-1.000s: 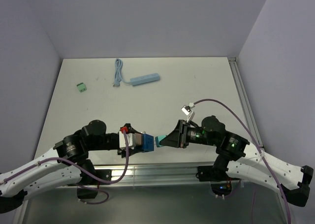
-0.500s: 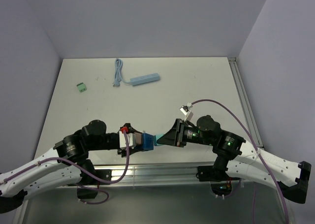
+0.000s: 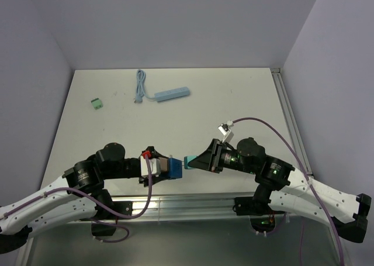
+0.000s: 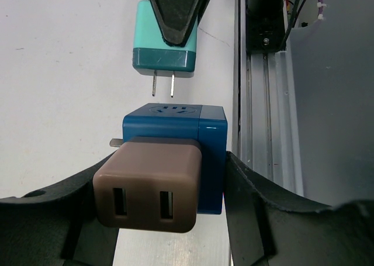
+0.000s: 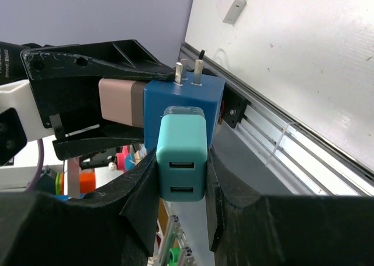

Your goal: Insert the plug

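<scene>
We clamp the socket [image 4: 175,117] in the left gripper [image 3: 159,167], face toward the plug [image 4: 163,58], so the right gripper [image 3: 196,162], pinching the plug's body, can push; prongs hover just short, seemingly aligned.

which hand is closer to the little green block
Left. The left hand, holding the blue cube, sits toward the near edge, right of the green block; the right hand, gripping the teal plug, is farther right.
</scene>
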Available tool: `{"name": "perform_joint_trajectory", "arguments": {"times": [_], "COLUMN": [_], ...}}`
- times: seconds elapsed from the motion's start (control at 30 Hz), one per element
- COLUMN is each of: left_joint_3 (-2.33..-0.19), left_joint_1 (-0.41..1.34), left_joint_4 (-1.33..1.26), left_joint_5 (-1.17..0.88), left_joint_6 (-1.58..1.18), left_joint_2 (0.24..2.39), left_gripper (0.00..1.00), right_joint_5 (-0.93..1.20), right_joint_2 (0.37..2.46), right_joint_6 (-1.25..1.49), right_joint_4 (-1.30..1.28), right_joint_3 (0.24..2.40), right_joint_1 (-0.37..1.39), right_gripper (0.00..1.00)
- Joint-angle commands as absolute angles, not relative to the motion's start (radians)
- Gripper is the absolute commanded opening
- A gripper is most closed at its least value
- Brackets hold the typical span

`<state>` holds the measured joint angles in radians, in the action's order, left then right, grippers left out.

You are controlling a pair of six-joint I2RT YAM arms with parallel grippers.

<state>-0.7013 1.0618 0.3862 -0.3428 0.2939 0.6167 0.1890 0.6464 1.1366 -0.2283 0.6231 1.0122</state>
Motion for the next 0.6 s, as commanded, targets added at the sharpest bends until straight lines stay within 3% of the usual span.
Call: {"name": "perform_joint_trajectory", "arguments": {"times": [0.0, 0.57], "left_joint_3": [-0.724, -0.724], "left_joint_1": [1.065, 1.065], "left_joint_4": [0.311, 0.295], "left_joint_5": [-0.364, -0.344], "left_joint_6": [0.304, 0.299], "left_joint_2": [0.604, 0.597], "left_gripper": [0.00, 0.00], "right_joint_5": [0.163, 0.213], "right_joint_2": [0.644, 0.724], "right_joint_6": [1.135, 1.161], "right_joint_4": [-0.209, -0.136], "right_joint_3": [0.680, 0.673], "right_joint_1": [1.017, 1.055], "right_gripper": [0.00, 0.00]}}
